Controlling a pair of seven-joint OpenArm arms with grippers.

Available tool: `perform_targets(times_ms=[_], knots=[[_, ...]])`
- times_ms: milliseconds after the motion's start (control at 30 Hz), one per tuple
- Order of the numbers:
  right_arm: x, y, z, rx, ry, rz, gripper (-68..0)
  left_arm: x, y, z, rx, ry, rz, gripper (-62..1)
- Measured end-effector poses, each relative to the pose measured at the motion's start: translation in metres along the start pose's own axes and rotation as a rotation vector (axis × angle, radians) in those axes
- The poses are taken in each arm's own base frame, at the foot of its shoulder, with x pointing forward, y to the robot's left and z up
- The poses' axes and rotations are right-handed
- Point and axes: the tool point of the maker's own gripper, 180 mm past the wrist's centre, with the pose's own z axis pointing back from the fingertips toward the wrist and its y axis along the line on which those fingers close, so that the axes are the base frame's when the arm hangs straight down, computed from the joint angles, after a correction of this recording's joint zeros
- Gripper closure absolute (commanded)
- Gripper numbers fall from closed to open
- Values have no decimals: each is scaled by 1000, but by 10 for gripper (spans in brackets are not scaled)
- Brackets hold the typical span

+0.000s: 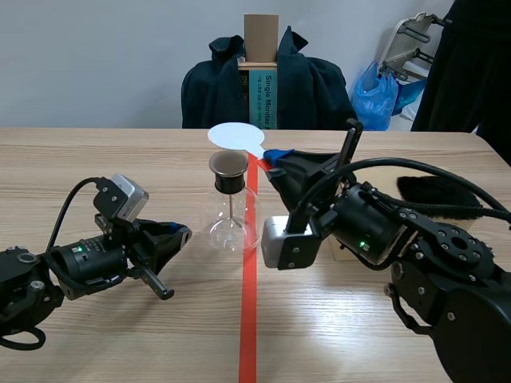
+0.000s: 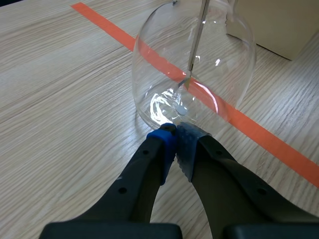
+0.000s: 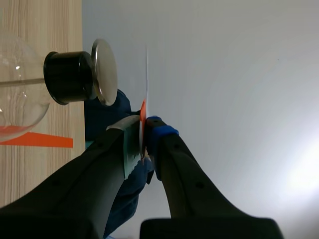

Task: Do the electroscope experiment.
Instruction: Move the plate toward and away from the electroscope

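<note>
We see the electroscope (image 1: 229, 209), a round glass flask, standing upright on the counter (image 1: 120, 335), near the middle. It stands right at the orange tape line (image 1: 248, 319). A black stopper (image 1: 227, 182) plugs its neck, and a flat metal plate (image 1: 228, 163) sits on top of that. A thin rod (image 2: 197, 40) hangs down inside the glass.

Close to the metal plate we see a white disc (image 1: 235, 136) on a red handle (image 3: 143, 112). In the right wrist view there is a small gap between the disc and the plate. The right claw (image 1: 270, 157) is pinched tight on that red handle, one pad on each side, and holds the disc up in the air.

The left claw (image 1: 180, 234) lies low by the counter, beside the flask. Its two fingers are pressed together with nothing between them. Its fingertips (image 2: 163, 137) sit right at the bottom of the glass; we cannot tell if they touch it.

Farther out, a light-coloured box (image 2: 269, 25) stands behind the flask. A black furry piece (image 1: 435, 191) lies on a box to the right. Past the counter is a chair with a dark coat (image 1: 311, 88) over it, and a blue bag (image 1: 375, 92).
</note>
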Motion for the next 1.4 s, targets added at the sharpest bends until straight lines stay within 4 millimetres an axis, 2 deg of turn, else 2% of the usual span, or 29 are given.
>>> perform_targets(times_ms=[233,533,1000,1200,1400], knots=[[8,8,2,30,-31,12,-8,0,0,0,0,1,0,-30],[8,9,3,33,-21,8,-8,-1,0,0,0,3,0,-30],[-45,9,10,32,274,13,-8,-1,0,0,0,3,0,-30],[-60,9,15,33,358,15,-8,-1,0,0,0,3,0,-30],[-61,9,16,33,365,15,-8,-1,0,0,0,3,0,-30]])
